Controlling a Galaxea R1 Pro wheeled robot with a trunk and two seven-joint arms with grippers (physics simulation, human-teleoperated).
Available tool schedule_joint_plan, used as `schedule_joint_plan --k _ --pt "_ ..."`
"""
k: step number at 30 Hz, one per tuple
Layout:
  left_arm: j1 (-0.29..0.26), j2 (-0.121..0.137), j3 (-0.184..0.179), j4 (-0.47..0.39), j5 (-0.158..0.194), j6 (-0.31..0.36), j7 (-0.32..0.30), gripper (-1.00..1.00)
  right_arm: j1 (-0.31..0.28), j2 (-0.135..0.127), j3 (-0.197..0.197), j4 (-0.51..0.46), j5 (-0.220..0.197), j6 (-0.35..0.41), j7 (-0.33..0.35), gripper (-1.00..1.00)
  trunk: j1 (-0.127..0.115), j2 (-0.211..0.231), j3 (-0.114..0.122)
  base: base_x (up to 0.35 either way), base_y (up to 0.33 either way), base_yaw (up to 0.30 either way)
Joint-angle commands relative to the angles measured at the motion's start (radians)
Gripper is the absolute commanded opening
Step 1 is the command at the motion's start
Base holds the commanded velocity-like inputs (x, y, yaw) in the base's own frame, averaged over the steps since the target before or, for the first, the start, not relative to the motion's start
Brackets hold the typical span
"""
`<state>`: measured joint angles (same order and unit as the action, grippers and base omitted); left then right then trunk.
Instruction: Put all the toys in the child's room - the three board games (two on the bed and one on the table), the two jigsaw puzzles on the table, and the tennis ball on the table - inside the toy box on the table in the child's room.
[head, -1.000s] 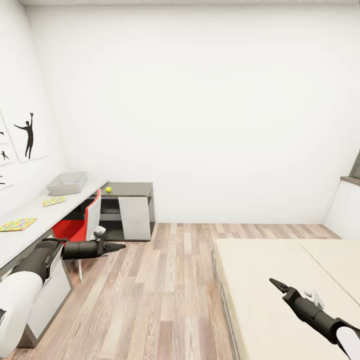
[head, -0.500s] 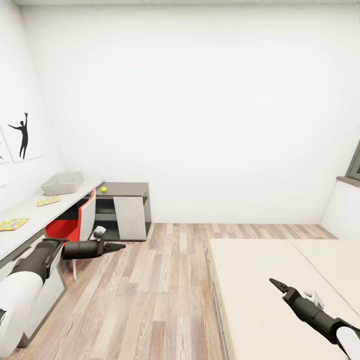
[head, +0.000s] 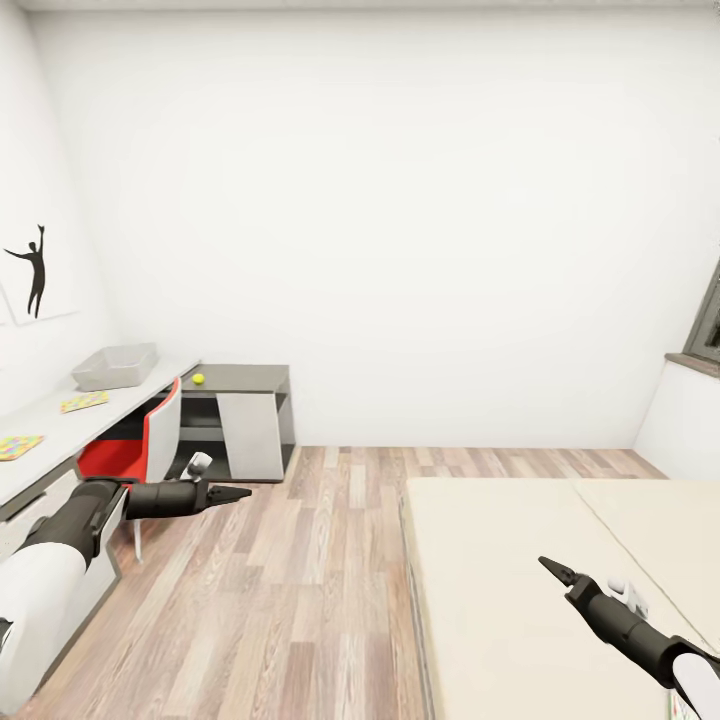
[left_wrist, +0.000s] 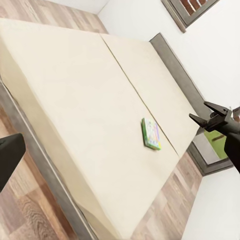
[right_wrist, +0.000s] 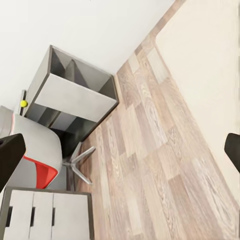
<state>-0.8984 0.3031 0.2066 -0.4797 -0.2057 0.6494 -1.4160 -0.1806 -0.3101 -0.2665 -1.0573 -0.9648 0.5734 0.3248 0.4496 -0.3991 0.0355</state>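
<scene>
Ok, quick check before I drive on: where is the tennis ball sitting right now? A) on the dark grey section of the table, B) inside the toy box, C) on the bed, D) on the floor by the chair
A: the tennis ball rests on the lower dark grey section of the table, apart from the toy box, which stands on the pale top.

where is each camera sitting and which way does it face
Head view: high on the robot, facing the white wall over floor, table and bed; both arms show, left gripper, right gripper.
Left wrist view: across the bed at a board game; right gripper visible.
Right wrist view: down at floor, red chair, tennis ball.
Shared: bed, ball.
</scene>
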Motion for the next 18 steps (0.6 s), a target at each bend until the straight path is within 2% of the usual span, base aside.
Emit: schedule_joint_plan --k 1,18 --pt "-0.001 -0.001 0.007 0.000 -0.011 0.010 -0.008 1.00 0.000 0.000 -0.002 0.000 -0.003 0.006 0.002 1.00 0.000 -0.001 -0.001 0.000 -0.181 0.000" --pt "-0.001 -0.001 0.007 0.000 -0.011 0.010 -0.008 1.00 0.000 0.000 -0.002 0.000 -0.003 0.006 0.002 1.00 0.000 -0.001 -0.001 0.000 -0.182 0.000"
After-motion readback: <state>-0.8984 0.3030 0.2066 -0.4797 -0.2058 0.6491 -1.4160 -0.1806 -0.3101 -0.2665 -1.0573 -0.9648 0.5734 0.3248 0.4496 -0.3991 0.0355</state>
